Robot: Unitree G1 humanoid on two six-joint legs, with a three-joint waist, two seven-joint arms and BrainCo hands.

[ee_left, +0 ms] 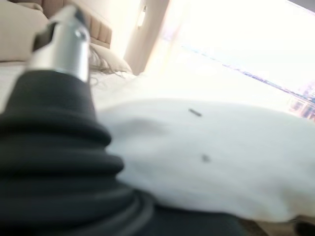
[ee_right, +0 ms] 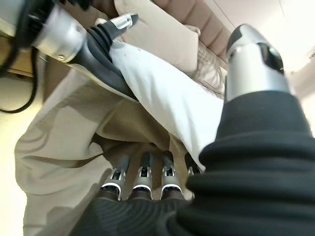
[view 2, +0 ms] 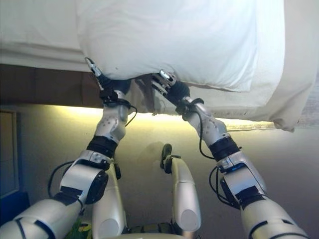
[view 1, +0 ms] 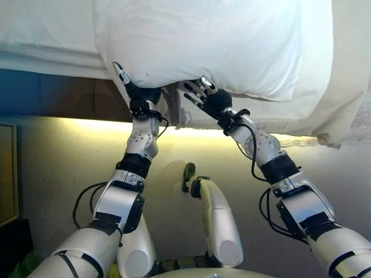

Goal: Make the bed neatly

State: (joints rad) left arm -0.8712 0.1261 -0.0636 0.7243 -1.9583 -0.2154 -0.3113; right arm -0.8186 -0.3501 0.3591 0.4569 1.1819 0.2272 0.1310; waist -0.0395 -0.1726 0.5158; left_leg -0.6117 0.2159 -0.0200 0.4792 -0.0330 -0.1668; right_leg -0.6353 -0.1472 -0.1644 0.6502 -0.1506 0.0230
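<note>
A big white pillow (view 1: 203,40) lies on the bed with its near edge overhanging the bed's side. My left hand (view 1: 138,90) holds that edge at the pillow's left corner, thumb (view 1: 120,72) on top and fingers hidden beneath. My right hand (view 1: 207,98) is open at the same edge further right. In the right wrist view its thumb (ee_right: 253,59) lies over the pillow (ee_right: 167,98) while its fingers (ee_right: 142,177) reach under it against the cream sheet (ee_right: 64,147). The left wrist view shows the pillow (ee_left: 211,157) close up past the thumb (ee_left: 64,44).
A cream sheet (view 1: 330,110) hangs over the bed's side at the right. The dark bed frame (view 1: 58,95) runs along the left, above a lit strip of floor. A beige pillow (ee_right: 157,34) leans on the brown padded headboard (ee_right: 197,17). A wooden piece of furniture (view 1: 7,174) stands at the far left.
</note>
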